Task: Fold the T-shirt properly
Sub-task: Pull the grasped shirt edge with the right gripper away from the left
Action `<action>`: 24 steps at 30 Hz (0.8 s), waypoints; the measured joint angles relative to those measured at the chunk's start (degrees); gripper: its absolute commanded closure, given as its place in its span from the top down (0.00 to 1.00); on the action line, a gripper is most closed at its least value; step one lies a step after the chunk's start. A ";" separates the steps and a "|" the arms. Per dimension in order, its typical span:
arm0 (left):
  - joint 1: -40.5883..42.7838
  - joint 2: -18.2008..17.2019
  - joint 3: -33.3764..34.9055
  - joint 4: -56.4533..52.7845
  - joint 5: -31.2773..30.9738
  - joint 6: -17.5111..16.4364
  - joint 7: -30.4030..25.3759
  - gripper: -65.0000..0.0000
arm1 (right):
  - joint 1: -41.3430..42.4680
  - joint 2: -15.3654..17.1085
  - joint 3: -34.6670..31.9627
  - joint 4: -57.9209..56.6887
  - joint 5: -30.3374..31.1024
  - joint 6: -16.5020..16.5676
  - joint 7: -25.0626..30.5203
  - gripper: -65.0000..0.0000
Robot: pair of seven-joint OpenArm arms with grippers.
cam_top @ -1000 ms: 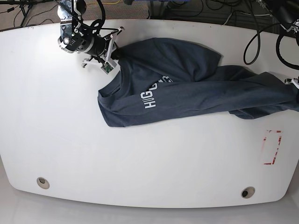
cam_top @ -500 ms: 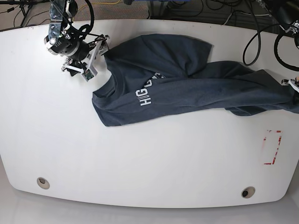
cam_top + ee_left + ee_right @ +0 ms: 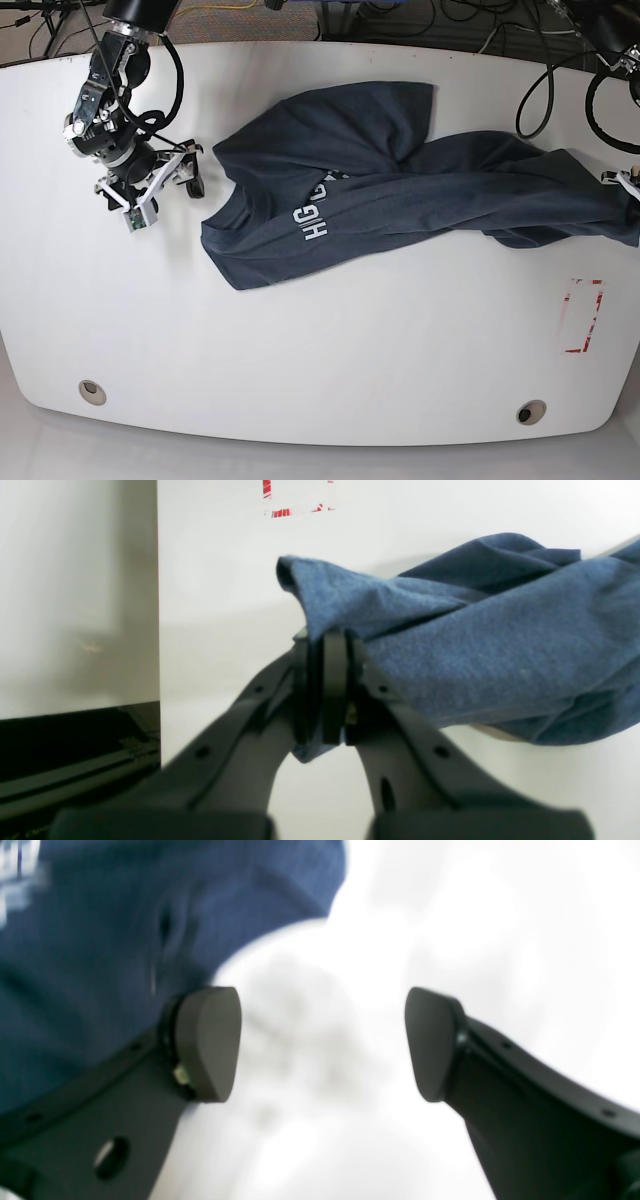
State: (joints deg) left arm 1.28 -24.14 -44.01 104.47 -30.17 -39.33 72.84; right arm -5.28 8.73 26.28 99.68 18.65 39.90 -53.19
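The T-shirt lies bunched across the upper half of the white surface, roughly from 10 o'clock to 3 o'clock of the base view, far from flat.

Left gripper: fingers pinched shut on a fold of the shirt's edge at the 3 o'clock end, right by the surface's rim; in base view it's mostly cut off by the frame. Right gripper: fingers spread wide, empty, moving at 9 o'clock of the shirt w/ bare surface between it and the cloth. Wrist view is blurred but shows nothing between the pads.

Risks, as I judge them:
- Only one end is held. Any pull toward 3 o'clock drags the whole shirt instead of stretching it, since nothing anchors the other end.
- Held end sits at the rim, so cloth could slide off if released there.
- Pinch looks like several layers; a fold made from that grip would prob. come out crooked.
- One sleeve is flopped over the body near 12 o'clock; folding w/o spreading first traps that crease.

Orientation: long axis runs approx. 9-to-3 o'clock, tilted slightly. The white lettering sits toward the 9 o'clock end. Which end is collar vs hem I can't tell for sure.
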 measured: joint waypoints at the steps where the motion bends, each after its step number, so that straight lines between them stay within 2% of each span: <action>1: 0.04 -0.02 -0.04 0.00 0.13 0.02 0.02 0.00 | 0.83 -0.02 0.28 -0.68 0.57 -0.02 -0.04 0.75; 6: 0.09 0.00 -0.07 0.00 0.11 0.00 0.00 0.00 | 5.51 -0.28 3.15 -7.76 3.69 0.02 0.04 0.75; 17: 0.04 0.00 -0.07 0.00 0.37 0.02 0.00 0.00 | 16.90 -0.37 3.72 -23.17 3.78 -0.22 0.28 0.75; 24: 0.13 0.00 -0.07 0.00 0.37 0.02 0.00 0.00 | 21.84 -0.15 3.34 -32.28 3.85 -0.22 4.98 0.75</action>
State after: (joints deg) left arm 1.41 -24.14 -44.07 104.47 -29.80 -39.31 72.84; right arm 16.56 8.58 29.63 67.40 22.50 39.68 -48.21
